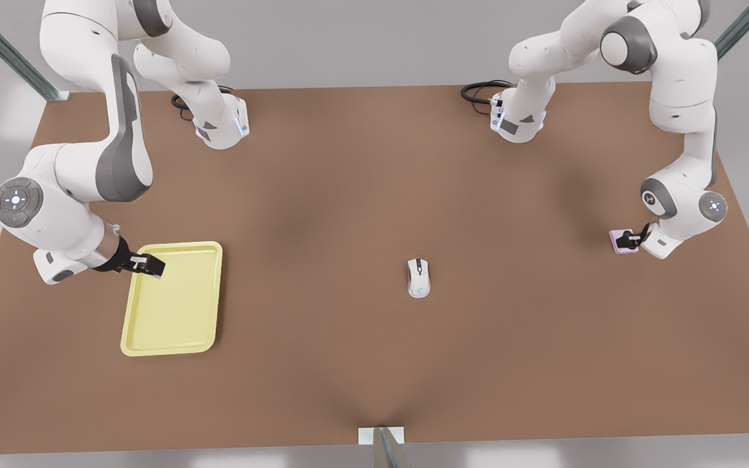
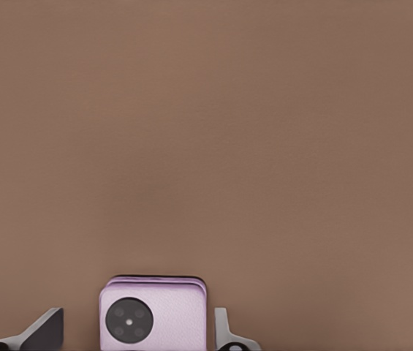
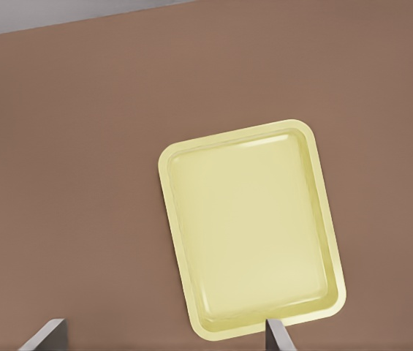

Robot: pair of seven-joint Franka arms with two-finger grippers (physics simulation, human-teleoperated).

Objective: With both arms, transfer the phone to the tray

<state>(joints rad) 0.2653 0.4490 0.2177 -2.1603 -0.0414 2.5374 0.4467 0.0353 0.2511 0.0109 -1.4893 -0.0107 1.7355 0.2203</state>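
The pale pink-lilac phone (image 1: 621, 244) lies flat on the brown table at the front view's right. My left gripper (image 1: 632, 239) is low over it and open. In the left wrist view the phone (image 2: 155, 314), with its dark round lens, sits between the two fingers (image 2: 45, 330), a gap on each side. The pale yellow tray (image 1: 173, 305) rests at the front view's left. My right gripper (image 1: 150, 265) hovers over the tray's far left corner, open with nothing in it. The right wrist view looks down on the tray (image 3: 250, 227) past the fingertips (image 3: 278, 335).
A white computer mouse (image 1: 419, 277) lies near the table's middle, between phone and tray. Both arm bases (image 1: 222, 127) and black cables stand along the far edge. A metal post (image 1: 384, 448) rises at the near edge's centre.
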